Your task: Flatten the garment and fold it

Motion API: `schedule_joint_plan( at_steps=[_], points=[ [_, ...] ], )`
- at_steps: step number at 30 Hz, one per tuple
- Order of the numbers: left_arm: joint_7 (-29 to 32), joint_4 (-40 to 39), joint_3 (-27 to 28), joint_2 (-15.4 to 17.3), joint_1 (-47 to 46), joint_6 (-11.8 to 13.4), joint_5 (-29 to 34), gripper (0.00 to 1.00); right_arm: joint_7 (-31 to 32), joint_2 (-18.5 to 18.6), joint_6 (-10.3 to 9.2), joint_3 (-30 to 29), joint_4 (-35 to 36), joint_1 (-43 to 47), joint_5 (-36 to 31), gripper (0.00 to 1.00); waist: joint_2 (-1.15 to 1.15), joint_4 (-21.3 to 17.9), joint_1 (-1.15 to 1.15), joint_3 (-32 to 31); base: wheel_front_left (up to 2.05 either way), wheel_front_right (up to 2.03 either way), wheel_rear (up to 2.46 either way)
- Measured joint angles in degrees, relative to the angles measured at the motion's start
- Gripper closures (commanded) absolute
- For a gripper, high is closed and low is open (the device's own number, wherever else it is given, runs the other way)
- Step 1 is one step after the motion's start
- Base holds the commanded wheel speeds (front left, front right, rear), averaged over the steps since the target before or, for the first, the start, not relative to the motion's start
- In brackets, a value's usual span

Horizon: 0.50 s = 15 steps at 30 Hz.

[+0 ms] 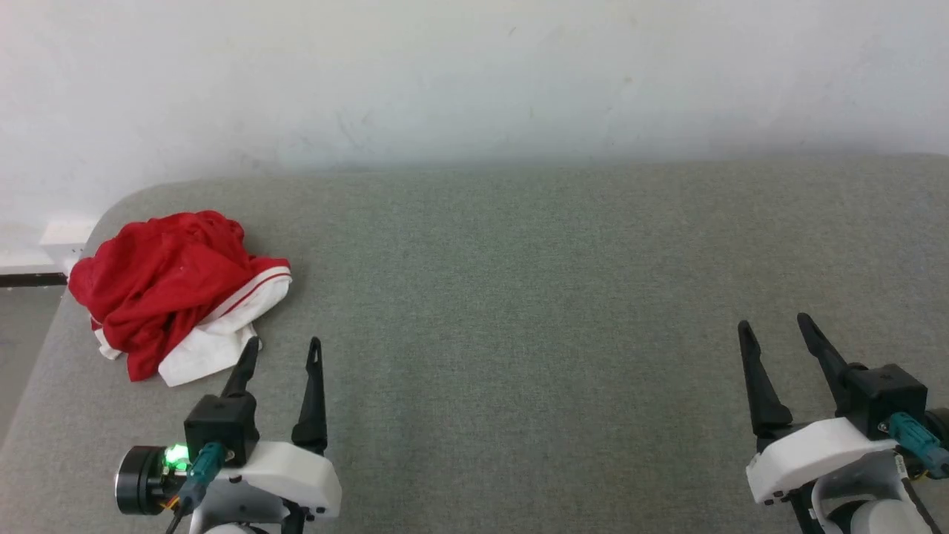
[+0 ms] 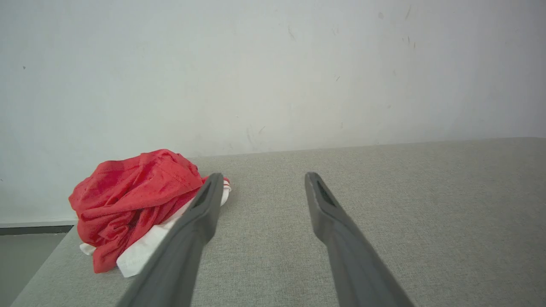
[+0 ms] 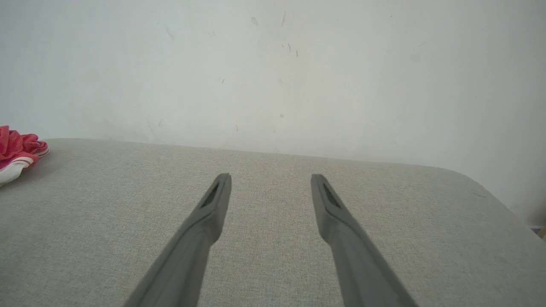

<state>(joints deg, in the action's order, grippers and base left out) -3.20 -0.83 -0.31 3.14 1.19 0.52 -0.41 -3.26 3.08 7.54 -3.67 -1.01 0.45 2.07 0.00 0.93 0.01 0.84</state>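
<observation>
The garment (image 1: 172, 289) is a crumpled heap of red cloth with white, red-striped trim, lying at the far left of the grey padded table (image 1: 519, 297). It also appears in the left wrist view as the garment (image 2: 132, 200), and its edge shows as the garment (image 3: 17, 155) at the left of the right wrist view. My left gripper (image 1: 285, 343) stands open just to the right of the heap's near edge, empty and apart from the cloth. Far off at the lower right, my right gripper (image 1: 773, 322) is open too, with nothing between its fingers.
A white wall (image 1: 474, 81) runs along the table's far edge. The table's rounded left corner (image 1: 111, 215) lies right behind the heap, with floor (image 1: 22, 319) beyond it. Its right corner (image 3: 482, 187) curves away in the right wrist view.
</observation>
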Motion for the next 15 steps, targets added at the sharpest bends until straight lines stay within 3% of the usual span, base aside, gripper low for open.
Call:
schedule_joint_plan(
  at_steps=[15],
  points=[
    [-1.88, -0.33, 0.40, -0.01, 0.09, 0.11, -0.21, 0.00, -1.85, -0.01, 0.00, -0.23, -1.08, -0.03, 0.53, 0.00, 0.00, 3.16, 0.00, 0.54, 0.00, 0.00, 0.00]
  ],
)
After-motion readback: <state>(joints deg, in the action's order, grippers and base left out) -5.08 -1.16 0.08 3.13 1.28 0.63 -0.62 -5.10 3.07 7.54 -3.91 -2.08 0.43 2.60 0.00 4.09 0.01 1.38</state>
